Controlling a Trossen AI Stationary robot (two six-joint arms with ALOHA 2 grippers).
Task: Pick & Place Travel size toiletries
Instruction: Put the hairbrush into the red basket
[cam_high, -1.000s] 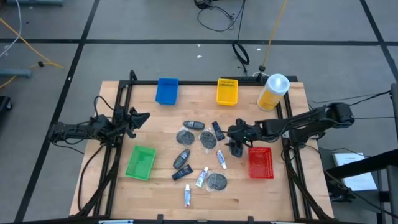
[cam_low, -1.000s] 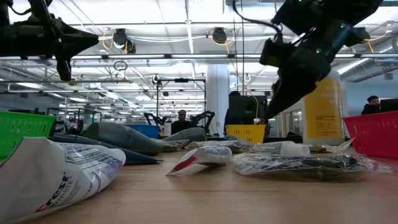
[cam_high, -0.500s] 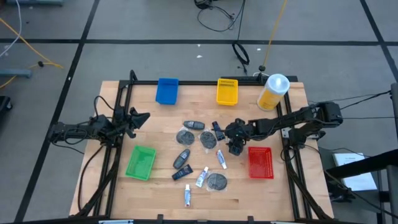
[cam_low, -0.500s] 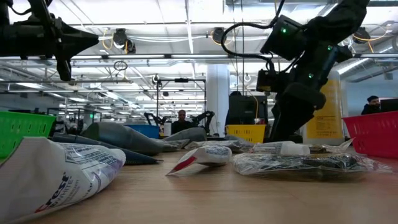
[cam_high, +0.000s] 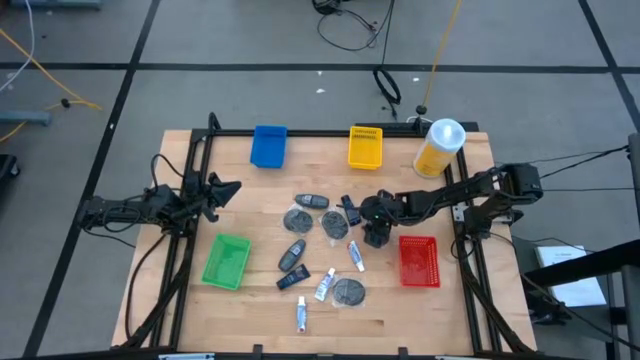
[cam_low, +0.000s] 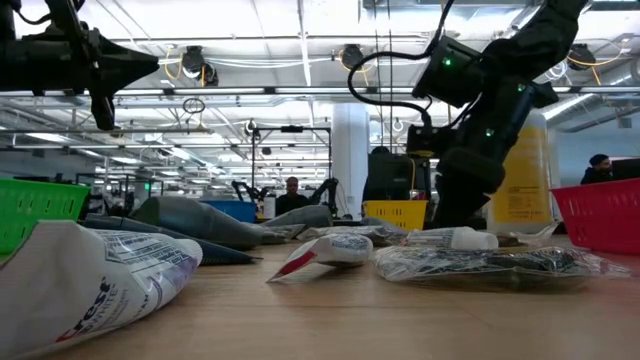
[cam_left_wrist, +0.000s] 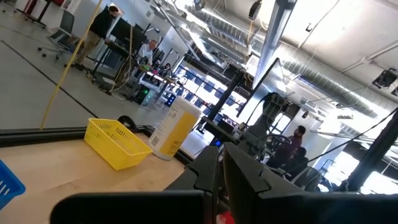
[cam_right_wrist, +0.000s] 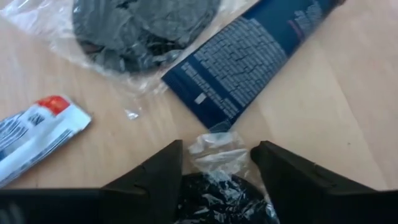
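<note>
Lower the right gripper (cam_right_wrist: 214, 163), fingers spread, squarely over the clear-wrapped dark item (cam_right_wrist: 217, 186) beside the dark blue tube (cam_right_wrist: 249, 56), then close firmly.

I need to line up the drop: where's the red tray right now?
In the high view the red tray sits at the table's right side, just beside the right pincer and below the yellow bottle.
</note>
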